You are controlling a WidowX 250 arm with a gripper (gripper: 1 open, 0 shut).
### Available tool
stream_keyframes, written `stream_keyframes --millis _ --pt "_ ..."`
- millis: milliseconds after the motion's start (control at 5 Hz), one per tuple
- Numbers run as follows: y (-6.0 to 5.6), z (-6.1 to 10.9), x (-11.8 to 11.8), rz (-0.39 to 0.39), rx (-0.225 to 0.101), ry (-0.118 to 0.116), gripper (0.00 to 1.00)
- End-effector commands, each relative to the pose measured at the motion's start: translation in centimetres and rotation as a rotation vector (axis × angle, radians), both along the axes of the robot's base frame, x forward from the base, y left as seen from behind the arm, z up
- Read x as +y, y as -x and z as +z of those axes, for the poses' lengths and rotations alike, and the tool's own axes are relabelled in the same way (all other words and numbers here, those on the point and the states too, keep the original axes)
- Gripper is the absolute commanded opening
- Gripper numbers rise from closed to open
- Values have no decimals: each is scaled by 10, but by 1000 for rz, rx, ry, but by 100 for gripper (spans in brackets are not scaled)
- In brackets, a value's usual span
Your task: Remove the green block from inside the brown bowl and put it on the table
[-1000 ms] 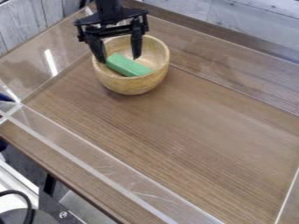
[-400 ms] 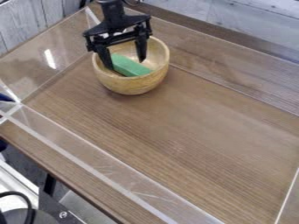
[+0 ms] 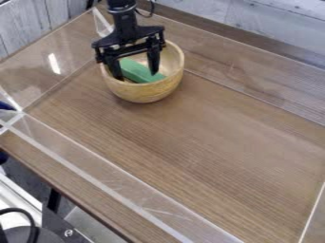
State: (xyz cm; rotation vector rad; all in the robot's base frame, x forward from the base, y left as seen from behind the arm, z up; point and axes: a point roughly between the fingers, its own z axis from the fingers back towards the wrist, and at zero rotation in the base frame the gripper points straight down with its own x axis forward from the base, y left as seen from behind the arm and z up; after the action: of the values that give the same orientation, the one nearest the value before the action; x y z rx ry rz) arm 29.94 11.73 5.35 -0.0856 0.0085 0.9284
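The brown bowl (image 3: 143, 87), a round tan wooden one, sits at the far left of the table (image 3: 191, 142). Inside it lies the green block (image 3: 137, 70), a flat bright green bar, tilted against the inner wall. My black gripper (image 3: 133, 59) hangs open right over the bowl, its fingers (image 3: 156, 57) spread and dipping inside the rim on either side of the block. Part of the block is covered by the fingers. I cannot tell whether the fingers touch it.
A low clear acrylic wall (image 3: 76, 166) runs around the wood-grain tabletop. The bowl stands close to the back-left wall (image 3: 51, 47). Cables and a black frame (image 3: 19, 223) show below the table's front corner.
The gripper has moved down and slightly right, from above the bowl's rim to inside the bowl around the green block. Its jaws stayed open. Bowl and block have not moved.
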Motion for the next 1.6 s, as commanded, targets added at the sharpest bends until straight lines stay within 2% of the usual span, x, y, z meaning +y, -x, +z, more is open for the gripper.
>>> stream_keyframes --millis 0,600,800,1000,1200,1400 --pt "-10 19 1 80 -28 -10 100" --pt "-14 48 3 50 -112 6 100" --pt "-20 50 6 17 -111 13 100" --pt "-25 45 11 -2 -102 3 100" --pt "-25 36 19 29 -96 14 100" --pt "-30 24 21 -47 -107 -21 100"
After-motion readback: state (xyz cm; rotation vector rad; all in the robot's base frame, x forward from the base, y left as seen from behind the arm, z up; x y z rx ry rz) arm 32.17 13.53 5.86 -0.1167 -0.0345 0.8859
